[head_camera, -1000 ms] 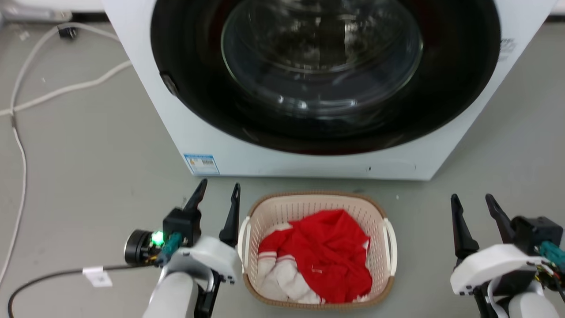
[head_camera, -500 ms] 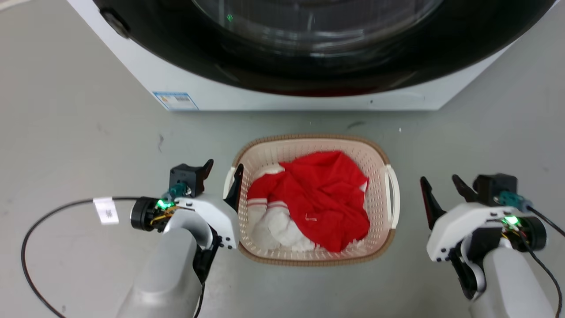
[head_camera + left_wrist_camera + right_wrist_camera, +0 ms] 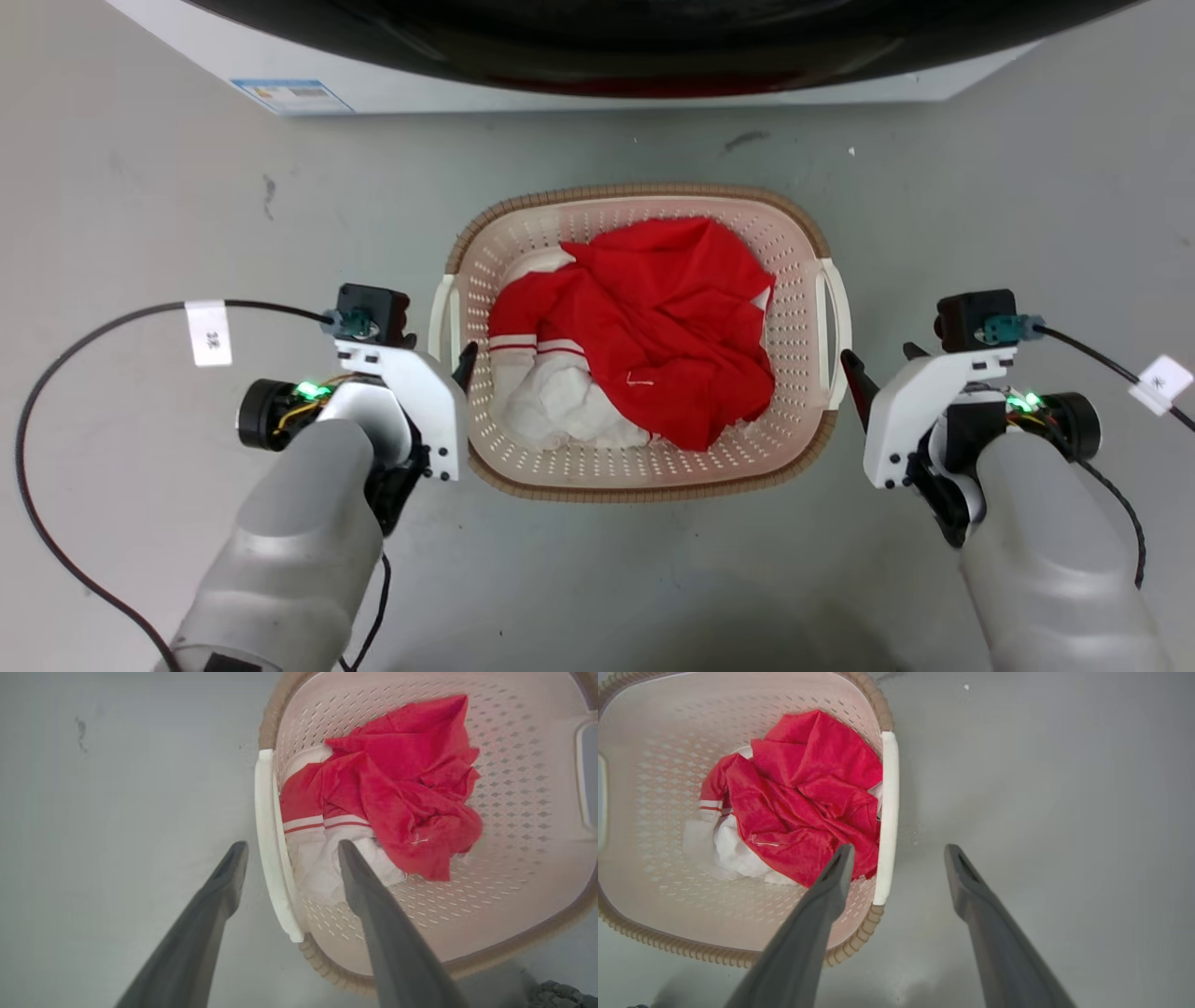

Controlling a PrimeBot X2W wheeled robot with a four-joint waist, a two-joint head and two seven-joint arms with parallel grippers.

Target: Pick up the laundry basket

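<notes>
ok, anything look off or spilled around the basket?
Nothing serious. The cream perforated plastic laundry basket sits upright on the grey floor, red and white clothes all inside. Left claw and right claw are open, astride its white side handles. Just a dark scuff by the white washing machine.

Cropped by head view's top edge: white washing machine with black round door [image 3: 420,95], bottom strip only. Unreadable, print too small: blue-and-white sticker [image 3: 292,95] on its front, two white paper cable tags [image 3: 208,332]. Left gripper [image 3: 290,845], right gripper [image 3: 899,847]: finger roots cut by wrist views' bottom edges; in head view mostly hidden behind white wrist housings [image 3: 425,401], dark tips only. Buried under crumpled red garment [image 3: 653,317]: floor of cream perforated plastic laundry basket with brown woven-look rim [image 3: 644,492], much of white cloth [image 3: 560,415]. Far white side handle [image 3: 580,784] clipped at frame edge in both wrist views. Dark grey textured scrap [image 3: 556,994], left wrist view's bottom-right corner: cropped, can't identify.
</notes>
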